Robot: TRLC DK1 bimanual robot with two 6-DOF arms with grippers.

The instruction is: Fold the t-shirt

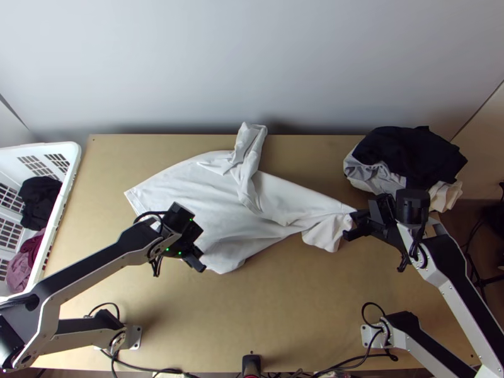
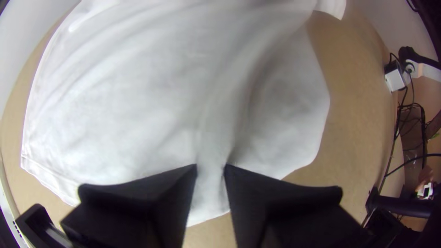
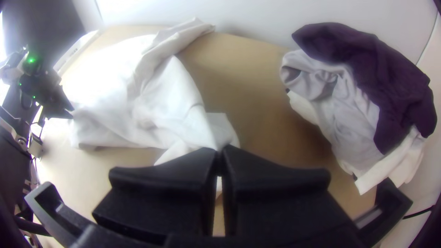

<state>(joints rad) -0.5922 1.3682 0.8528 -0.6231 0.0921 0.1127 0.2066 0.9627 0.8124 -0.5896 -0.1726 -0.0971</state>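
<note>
Clamped closed on the right end of the white t-shirt (image 1: 195, 189) with the right gripper (image 1: 351, 227); slightly parted around a ridge near left with the left gripper (image 1: 199, 249). Spread leftward, bunched rightward across the wooden table (image 1: 283, 309).

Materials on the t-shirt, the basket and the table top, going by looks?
T-shirt: thin matte knit, probably cotton or a blend; soft creases, limp drape.
Basket: likely moulded plastic, smooth with slight sheen; slotted walls, rounded rim.
Table top: wood-coloured board, low sheen; solid wood, veneer or laminate, can't tell.
</note>
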